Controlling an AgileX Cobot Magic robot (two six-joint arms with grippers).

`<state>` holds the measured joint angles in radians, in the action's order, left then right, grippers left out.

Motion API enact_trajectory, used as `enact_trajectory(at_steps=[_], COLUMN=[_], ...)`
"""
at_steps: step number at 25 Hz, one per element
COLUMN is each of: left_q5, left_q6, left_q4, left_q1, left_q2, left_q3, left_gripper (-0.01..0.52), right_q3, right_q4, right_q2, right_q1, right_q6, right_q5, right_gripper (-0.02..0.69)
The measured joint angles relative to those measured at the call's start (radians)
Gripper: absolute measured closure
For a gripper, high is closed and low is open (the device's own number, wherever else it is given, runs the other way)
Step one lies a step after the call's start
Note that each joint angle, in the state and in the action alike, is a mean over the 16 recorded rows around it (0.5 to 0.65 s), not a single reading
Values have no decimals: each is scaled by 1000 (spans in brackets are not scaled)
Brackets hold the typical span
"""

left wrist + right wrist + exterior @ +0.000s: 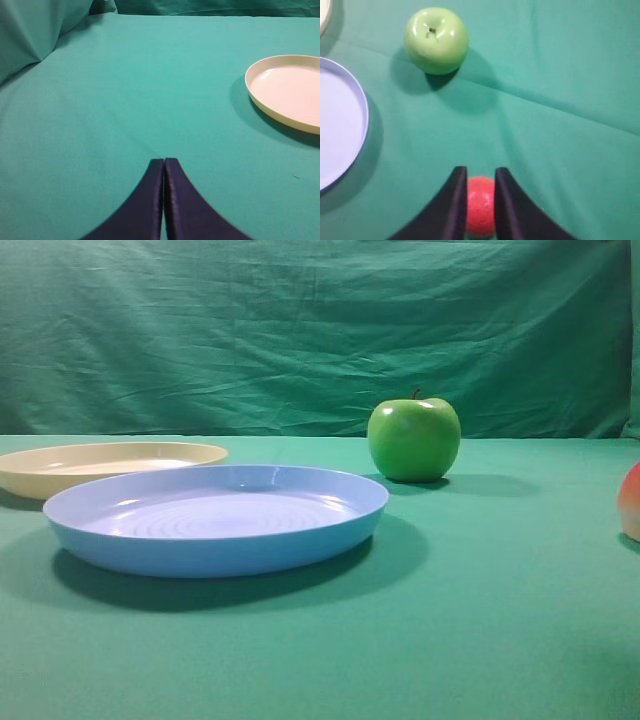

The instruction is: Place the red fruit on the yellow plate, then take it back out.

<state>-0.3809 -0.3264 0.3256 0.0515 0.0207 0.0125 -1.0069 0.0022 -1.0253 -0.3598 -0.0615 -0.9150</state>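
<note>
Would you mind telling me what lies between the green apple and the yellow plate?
The light blue plate partly fills that stretch in the exterior high view; bare green cloth separates the green apple from the yellow plate farther back.

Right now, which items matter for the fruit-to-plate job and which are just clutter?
Job items:
- red fruit, on the table below the right end effector fingers
- yellow plate, nothing on it

Lying about:
- green apple
- blue plate

The left gripper (164,162) has its jaws pressed together, above the tabletop (125,100). The right gripper (480,175) has its jaws open above the red fruit (480,205).
</note>
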Motion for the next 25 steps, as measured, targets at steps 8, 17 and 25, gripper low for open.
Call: enact_trajectory(at_steps=[8,17,25], left_q5=[0,0,0], left_q6=[0,0,0], left_q4=[0,0,0], left_q1=[0,0,0], left_q2=[0,0,0], left_q3=[0,0,0], left_gripper=[514,514,514], right_q3=[99,223,247], right_q4=[72,173,147], right_q2=[282,554,667], right_q1=[0,0,8], right_q6=[-47,-118,-126], right_q5=[-9,-24,-27], right_gripper=[665,665,665])
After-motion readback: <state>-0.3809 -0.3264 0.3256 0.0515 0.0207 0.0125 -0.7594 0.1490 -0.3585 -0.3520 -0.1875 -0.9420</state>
